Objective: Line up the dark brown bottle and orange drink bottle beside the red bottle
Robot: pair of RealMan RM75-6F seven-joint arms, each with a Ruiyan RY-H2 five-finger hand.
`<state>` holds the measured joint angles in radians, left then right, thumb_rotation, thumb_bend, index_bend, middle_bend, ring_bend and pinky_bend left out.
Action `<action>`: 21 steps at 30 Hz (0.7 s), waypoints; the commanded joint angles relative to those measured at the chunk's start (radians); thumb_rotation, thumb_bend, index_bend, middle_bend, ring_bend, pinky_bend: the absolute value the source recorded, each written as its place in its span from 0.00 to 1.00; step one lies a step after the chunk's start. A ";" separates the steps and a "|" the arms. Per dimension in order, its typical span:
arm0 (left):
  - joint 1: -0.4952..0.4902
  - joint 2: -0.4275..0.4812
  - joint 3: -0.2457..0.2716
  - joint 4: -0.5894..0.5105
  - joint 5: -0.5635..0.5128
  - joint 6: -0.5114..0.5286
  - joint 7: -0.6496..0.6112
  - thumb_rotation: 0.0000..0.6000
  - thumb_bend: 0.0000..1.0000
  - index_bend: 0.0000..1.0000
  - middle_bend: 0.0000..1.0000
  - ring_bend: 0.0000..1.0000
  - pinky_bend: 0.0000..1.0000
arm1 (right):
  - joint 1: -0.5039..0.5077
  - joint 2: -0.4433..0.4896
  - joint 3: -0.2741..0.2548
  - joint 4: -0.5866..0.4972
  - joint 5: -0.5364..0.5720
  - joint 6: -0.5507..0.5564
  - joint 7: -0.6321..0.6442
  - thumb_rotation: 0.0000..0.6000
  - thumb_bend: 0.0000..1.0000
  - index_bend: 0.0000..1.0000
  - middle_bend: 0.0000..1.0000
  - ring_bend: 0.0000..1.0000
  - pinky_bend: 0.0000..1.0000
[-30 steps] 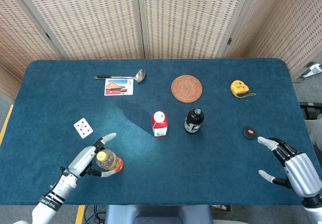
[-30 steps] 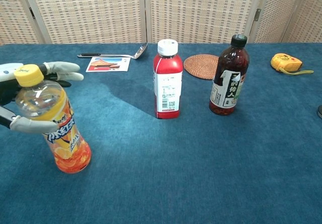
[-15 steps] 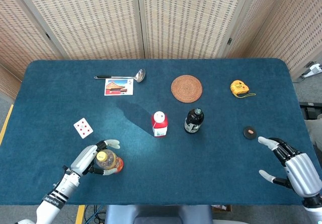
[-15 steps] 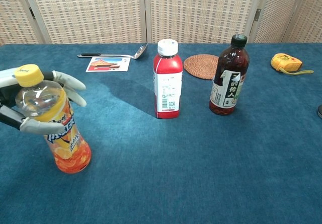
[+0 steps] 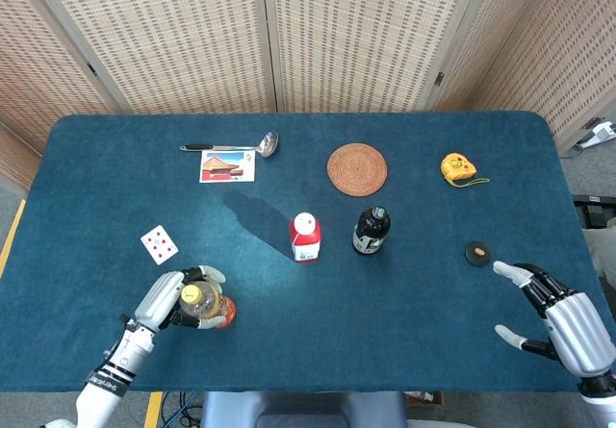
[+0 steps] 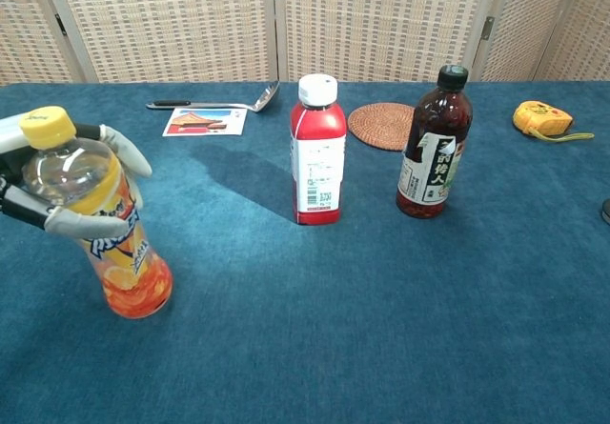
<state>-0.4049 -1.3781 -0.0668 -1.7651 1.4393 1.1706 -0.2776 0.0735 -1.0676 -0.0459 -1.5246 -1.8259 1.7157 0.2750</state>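
The orange drink bottle (image 5: 202, 304) (image 6: 103, 229) with a yellow cap stands near the table's front left, tilted a little. My left hand (image 5: 168, 298) (image 6: 52, 191) grips its upper part, fingers wrapped around it. The red bottle (image 5: 305, 238) (image 6: 317, 152) with a white cap stands upright mid-table. The dark brown bottle (image 5: 370, 231) (image 6: 435, 146) stands upright just right of it, a small gap between them. My right hand (image 5: 563, 317) hovers open near the front right edge, holding nothing, and shows only in the head view.
A woven coaster (image 5: 357, 169) lies behind the bottles. A ladle (image 5: 231, 146) and a picture card (image 5: 227, 166) lie at the back left, a playing card (image 5: 159, 243) at the left. A yellow tape measure (image 5: 458, 167) and a small brown disc (image 5: 476, 252) lie at the right.
My left hand's fingers have closed around the orange drink bottle, which now leans slightly to the left. The right hand and the other bottles have not moved.
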 commanded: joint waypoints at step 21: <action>-0.101 -0.053 -0.136 0.096 -0.109 -0.049 0.157 1.00 0.05 0.78 0.69 0.47 0.43 | 0.006 -0.003 0.002 -0.001 0.003 -0.020 -0.004 1.00 0.00 0.19 0.28 0.20 0.49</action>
<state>-0.4944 -1.4246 -0.1908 -1.6777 1.3421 1.1329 -0.1297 0.0793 -1.0708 -0.0436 -1.5252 -1.8225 1.6962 0.2718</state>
